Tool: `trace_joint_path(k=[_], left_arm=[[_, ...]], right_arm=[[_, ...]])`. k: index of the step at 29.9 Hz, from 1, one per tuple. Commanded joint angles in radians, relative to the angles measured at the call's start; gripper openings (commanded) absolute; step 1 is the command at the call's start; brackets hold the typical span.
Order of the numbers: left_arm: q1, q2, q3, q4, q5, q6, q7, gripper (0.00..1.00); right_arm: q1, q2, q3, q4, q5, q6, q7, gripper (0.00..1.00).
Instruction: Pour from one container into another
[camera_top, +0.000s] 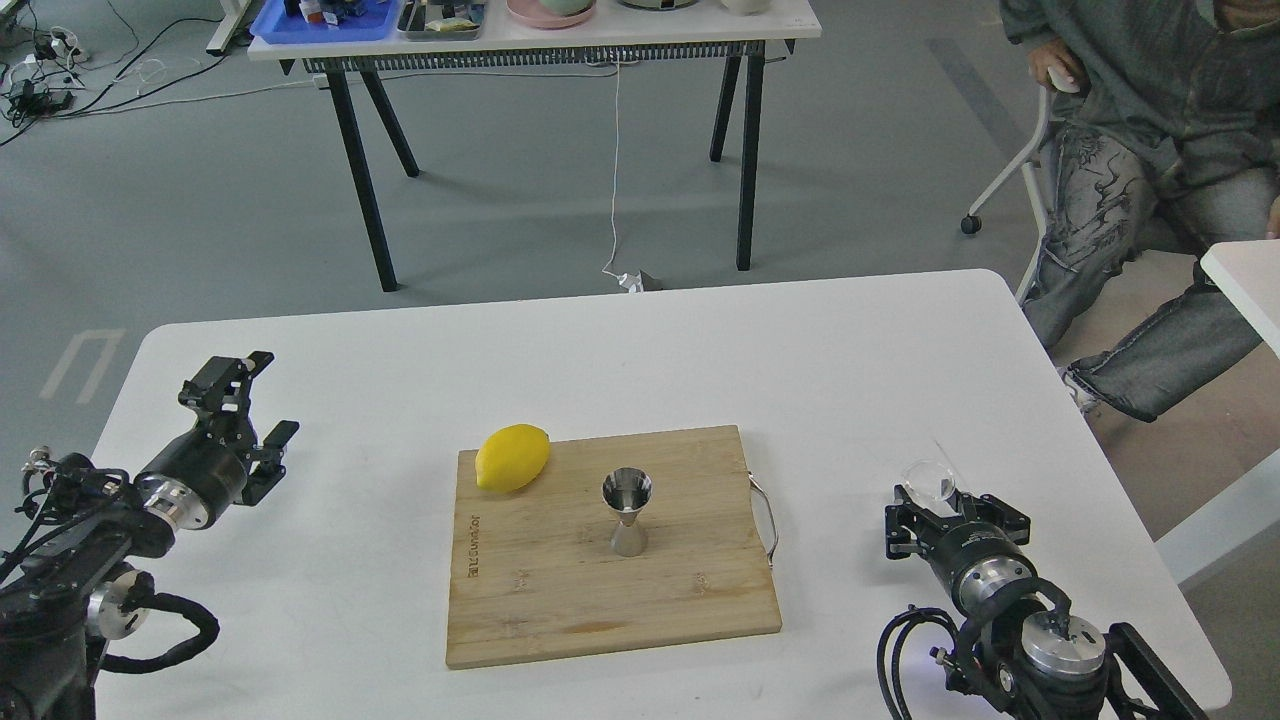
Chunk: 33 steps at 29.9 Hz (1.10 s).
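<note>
Glass cup (930, 481) sits gripped in the right hand (945, 510), well right of the jigger (627, 522) upright on the cutting board (520, 600). It should travel level until above the jigger's mouth, then tip slowly. Left hand (232, 385) idles, fingers apart.

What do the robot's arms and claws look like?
Both arms are black with shiny silver metal rings at the joints. The left claw is a boxy black piece with two short fingers. The right claw is black and boxy too. Loops of black cable curl beside each arm near the bottom edge.
</note>
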Motion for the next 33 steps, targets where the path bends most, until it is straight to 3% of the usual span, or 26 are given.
trace_joint_path(k=[1,20,25,26,33], left_arm=[[0.0,0.001,0.0,0.0,0.0,0.0,0.0,1.0],[0.006,0.002,0.0,0.0,0.0,0.0,0.0,1.0],[0.006,0.002,0.0,0.0,0.0,0.0,0.0,1.0],[0.006,0.002,0.0,0.0,0.0,0.0,0.0,1.0],[0.006,-0.001,0.0,0.0,0.0,0.0,0.0,1.0]], right_arm=[[0.011,0.0,0.0,-0.001,0.0,-0.002,0.0,0.5],[0.017,0.0,-0.002,-0.001,0.0,-0.003,0.0,0.58],[0.017,0.0,-0.003,0.001,0.0,-0.005,0.0,0.83],[0.017,0.0,-0.003,0.001,0.0,-0.005,0.0,0.96],[0.017,0.0,-0.009,0.002,0.0,-0.005,0.0,0.99]])
